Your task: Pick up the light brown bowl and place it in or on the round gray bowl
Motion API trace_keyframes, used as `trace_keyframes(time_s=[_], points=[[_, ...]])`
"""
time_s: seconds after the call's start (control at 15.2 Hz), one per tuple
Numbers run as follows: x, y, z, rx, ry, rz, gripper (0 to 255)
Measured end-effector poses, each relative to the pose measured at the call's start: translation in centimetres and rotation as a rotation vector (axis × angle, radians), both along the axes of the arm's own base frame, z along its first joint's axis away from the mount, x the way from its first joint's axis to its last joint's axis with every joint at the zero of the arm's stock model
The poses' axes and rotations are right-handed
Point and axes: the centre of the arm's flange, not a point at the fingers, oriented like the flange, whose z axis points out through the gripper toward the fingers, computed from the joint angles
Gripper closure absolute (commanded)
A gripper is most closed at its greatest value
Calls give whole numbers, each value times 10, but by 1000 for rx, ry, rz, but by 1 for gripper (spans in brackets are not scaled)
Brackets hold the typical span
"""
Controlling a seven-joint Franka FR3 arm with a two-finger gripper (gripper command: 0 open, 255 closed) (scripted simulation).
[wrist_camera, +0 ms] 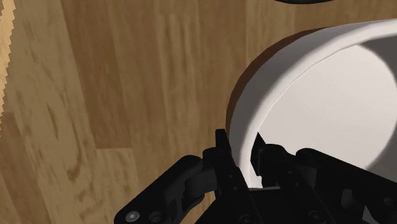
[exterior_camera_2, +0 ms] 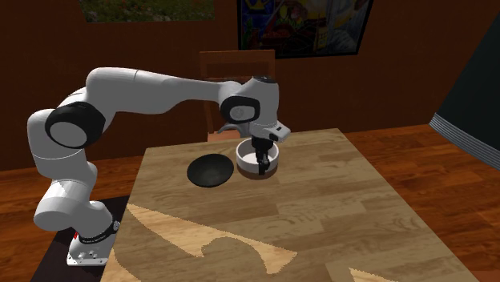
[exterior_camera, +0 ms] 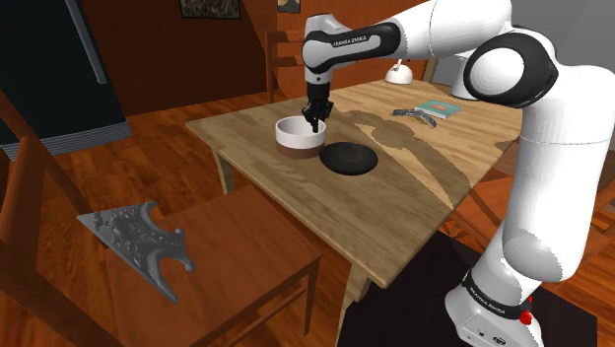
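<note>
- The hand is clenched on the rim of the white bowl; in the wrist view one black finger sits outside the wall and the other inside, with the rim pinched between them.
- The white bowl has a brown band round its foot; it stands upright on the worktop, and the hand grips its rim on the side nearest the camera in the second exterior view.
- The dark round bowl lies just beside the white bowl, at 4 o'clock from it in the shoulder view and at 9 o'clock in the second exterior view; the two are close, and whether they touch I cannot tell.
- Edges: in the second exterior view both bowls sit near the worktop's far edge, at 12 o'clock; a wooden chair stands just behind that edge.
- Open room: bare wood runs from the bowls toward 5 o'clock in the second exterior view; in the shoulder view a teal book lies well apart, at 2 o'clock.
</note>
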Motion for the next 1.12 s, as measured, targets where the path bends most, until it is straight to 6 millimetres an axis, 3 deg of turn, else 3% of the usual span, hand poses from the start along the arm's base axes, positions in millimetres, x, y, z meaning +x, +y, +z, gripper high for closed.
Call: trace_keyframes(time_s=[1.12], points=[[-1, 2, 87, 0, 1, 0, 255]])
